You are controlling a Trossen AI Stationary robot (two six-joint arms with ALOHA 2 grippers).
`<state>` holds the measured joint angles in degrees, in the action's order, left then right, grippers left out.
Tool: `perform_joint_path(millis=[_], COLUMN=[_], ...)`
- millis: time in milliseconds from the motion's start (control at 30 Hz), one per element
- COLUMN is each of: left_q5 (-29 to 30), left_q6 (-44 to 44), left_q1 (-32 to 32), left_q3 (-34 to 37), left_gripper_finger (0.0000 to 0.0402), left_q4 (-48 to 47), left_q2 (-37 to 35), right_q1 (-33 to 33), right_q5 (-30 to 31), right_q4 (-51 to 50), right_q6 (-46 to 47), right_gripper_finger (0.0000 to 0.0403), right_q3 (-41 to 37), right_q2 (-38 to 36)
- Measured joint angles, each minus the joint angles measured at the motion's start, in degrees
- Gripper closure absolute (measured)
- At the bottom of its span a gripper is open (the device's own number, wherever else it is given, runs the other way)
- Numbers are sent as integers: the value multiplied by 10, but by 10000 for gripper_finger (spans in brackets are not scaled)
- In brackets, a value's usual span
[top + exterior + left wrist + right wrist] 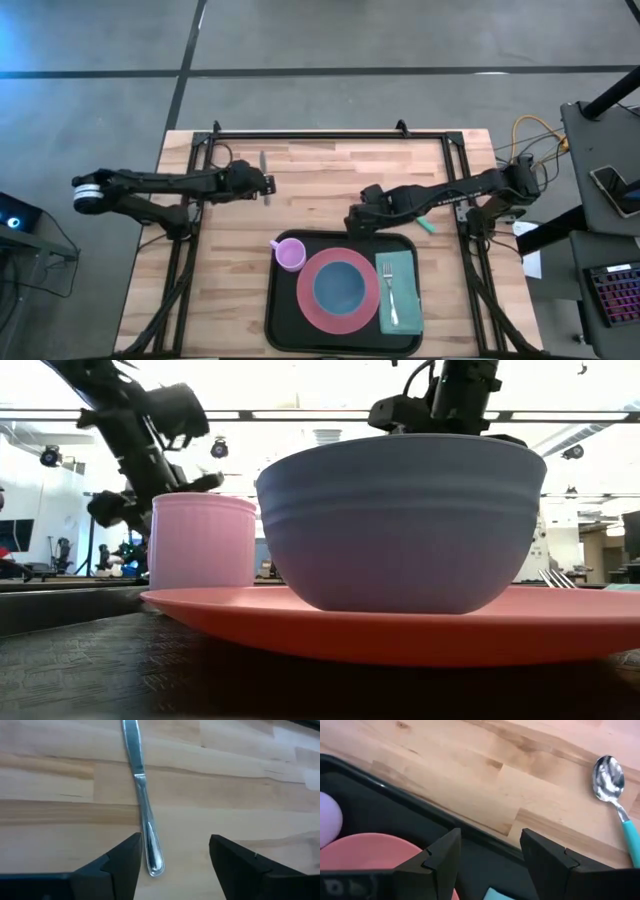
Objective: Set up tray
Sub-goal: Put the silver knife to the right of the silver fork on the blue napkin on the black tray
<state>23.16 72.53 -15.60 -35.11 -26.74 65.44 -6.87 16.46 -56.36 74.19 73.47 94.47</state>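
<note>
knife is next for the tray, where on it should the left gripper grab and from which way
Grip the knife at its handle, the rounded thicker end, coming straight down from above. It lies flat on the bare wooden table, so only a top approach works, fingers straddling its narrow width. The left gripper is open with the handle end near one finger; it should probably centre over it first.

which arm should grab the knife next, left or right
Left, most likely. The left tool is open and already over the knife on the bare wood, its handle end lying between the fingers. The right tool hangs at the tray rim, nearer the teal-handled spoon.
</note>
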Motion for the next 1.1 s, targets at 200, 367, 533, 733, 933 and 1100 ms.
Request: perform_joint_path(millis=[200,367,533,733,933,1100], left_q5=[0,-44,-73,-88,-87,-74], left_q6=[-47,-69,-132,-154,-201,-204], left_q1=[-50,-90,-110,-114,-116,-114], left_q3=[-26,-52,-68,-82,-81,-81], left_gripper_finger=[189,189,191,211,254,287], left_q4=[1,1,1,-10,-11,4], left_q2=[91,166,224,260,260,261], right_q1=[-5,-11,-20,-26,-26,-26], right_q5=[0,1,1,3,6,10], right_q4=[-1,-3,-3,-3,-3,-3], right_q6=[22,42,58,78,104,105], right_gripper_finger=[209,209,209,209,209,209], right_q3=[-1,-3,-4,-10,-26,-30], right_q2=[0,0,0,2,2,2])
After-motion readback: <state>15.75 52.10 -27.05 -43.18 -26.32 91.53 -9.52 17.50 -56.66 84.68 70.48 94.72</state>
